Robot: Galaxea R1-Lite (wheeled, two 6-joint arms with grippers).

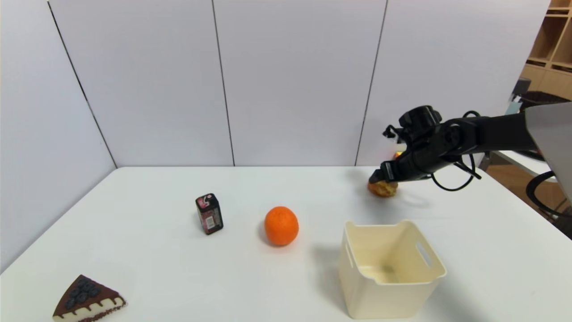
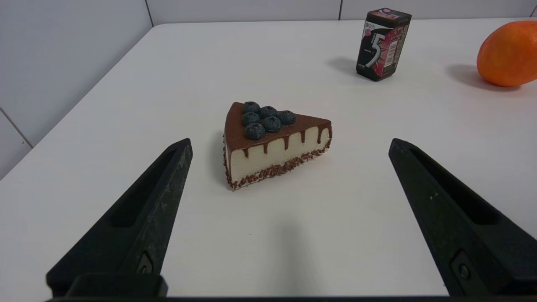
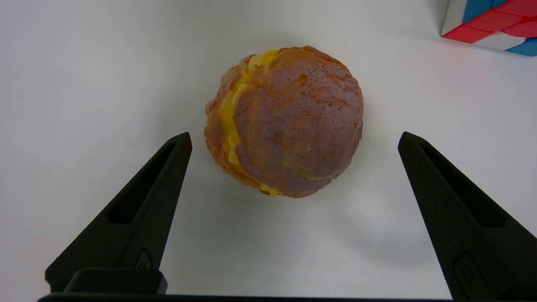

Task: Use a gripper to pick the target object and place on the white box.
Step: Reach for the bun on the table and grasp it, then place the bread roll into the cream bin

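The white bench (image 1: 178,264) is the biggest thing here, running back to a pale panelled wall (image 1: 295,80), with another panel along the left side. Its far right corner lies under the robot's right arm (image 1: 500,132), which reaches in from that side.

Then there's the cream box (image 1: 389,299), standing near the front, right of the middle, its top uncovered. Open bench lies between it and the bun (image 3: 298,121), which sits farther back, near the far edge.

The right gripper (image 3: 295,136) is over the bun, jaws spread wide, one on each side with a gap to both; nothing is gripped.

The left gripper (image 2: 289,142) is by the front left of the bench, its jaws apart too and holding nothing. Beyond its tips lies a slice of cake (image 2: 272,147), with bare bench around it.

An orange (image 1: 281,226) rests around mid-bench, plenty of room on every side. A small dark carton (image 1: 209,214) stands upright to its left, well in from the edges. A colourful cube (image 3: 499,25) sits near the bun, not touching it.
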